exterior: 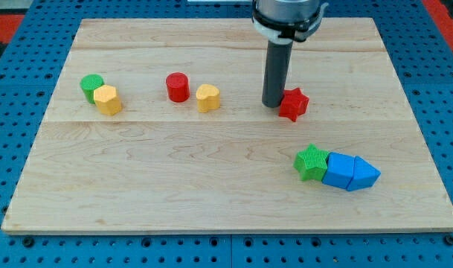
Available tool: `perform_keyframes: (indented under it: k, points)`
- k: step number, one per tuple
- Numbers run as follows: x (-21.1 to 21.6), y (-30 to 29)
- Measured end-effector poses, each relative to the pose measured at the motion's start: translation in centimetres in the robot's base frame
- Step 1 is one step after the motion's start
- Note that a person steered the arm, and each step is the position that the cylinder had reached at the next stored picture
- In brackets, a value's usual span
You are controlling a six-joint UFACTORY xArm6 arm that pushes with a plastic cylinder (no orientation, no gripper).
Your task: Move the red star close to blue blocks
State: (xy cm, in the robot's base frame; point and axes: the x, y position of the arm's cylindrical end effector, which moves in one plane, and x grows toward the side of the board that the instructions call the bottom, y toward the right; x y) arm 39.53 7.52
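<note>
So my tip (274, 104) is down on the wooden board (211, 193), right of centre and a bit toward the far side, touching the left edge of the red star (293, 103). No jaws on this rig, it's just a plain dark rod, so there's nothing to spread or pinch; it's only pressed against the star's side.

The star sits a little right of the board's middle. The blue blocks are nearer to me and further right: a blue cube-ish block (338, 170) with a blue triangular one (364, 175) touching its right side. A green star (312, 161) is snug against the left of the blue pair. The red star is apart from that cluster, with bare wood between them.

Over on the left there's a red cylinder (178, 87) with a yellow heart (207, 97) just beside it, and further left a green cylinder (91, 86) touching a yellow hexagon-looking block (107, 99).
</note>
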Motion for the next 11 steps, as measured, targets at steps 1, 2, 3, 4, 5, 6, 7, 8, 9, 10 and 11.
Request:
perform_keyframes:
  k: [1, 2, 3, 4, 5, 6, 7, 8, 9, 10, 11]
  points:
    - [1.5, 5.2]
    - [3.6, 8.4]
    - [-0.4, 9.4]
    - [1.7, 13.6]
    - [5.9, 13.8]
    - [6.5, 13.6]
    - [4.5, 13.7]
    - [4.8, 12.3]
    - [6.6, 12.3]
    - [5.4, 12.4]
    - [2.0, 12.5]
